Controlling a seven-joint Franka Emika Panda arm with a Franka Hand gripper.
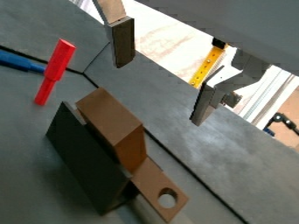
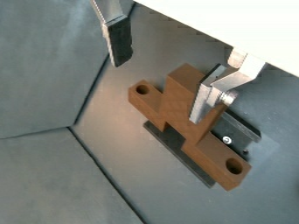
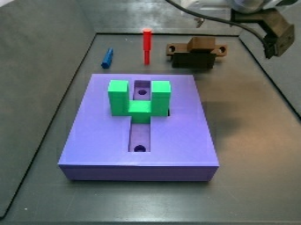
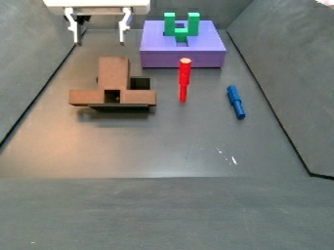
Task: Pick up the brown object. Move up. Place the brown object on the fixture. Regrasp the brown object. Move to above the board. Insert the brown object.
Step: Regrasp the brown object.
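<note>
The brown object (image 4: 111, 86) lies on top of the fixture (image 4: 127, 104), out on the dark floor (image 4: 156, 146) and well apart from the purple board (image 3: 141, 123). In the second wrist view it looks like a T: a long flat bar with a round hole near each end, and a thick block part (image 2: 187, 92) sticking out from the middle. It looks hard and stiff, like wood or plastic, so it probably will not bend or break. It looks small and is likely light. Its sides look smooth, so it may slip if it is pinched at a corner. The best place to hold it seems to be the thick block part, with one finger on each flat side. The thin ends with the holes give less to hold. The gripper (image 1: 163, 83) hangs in the air above the brown object, with its two fingers (image 1: 122, 44) wide apart and nothing between them. In a side view the gripper (image 4: 98, 24) is up high, near the back of the floor. A red peg (image 4: 186, 78) stands near the fixture, and a blue peg (image 4: 236, 101) lies a bit further off. A green block (image 3: 137, 97) sits on the board. A yellow strip (image 1: 208, 66) beyond the floor edge may have marks on it, but they are too small to read. No other words or labels show on anything.
</note>
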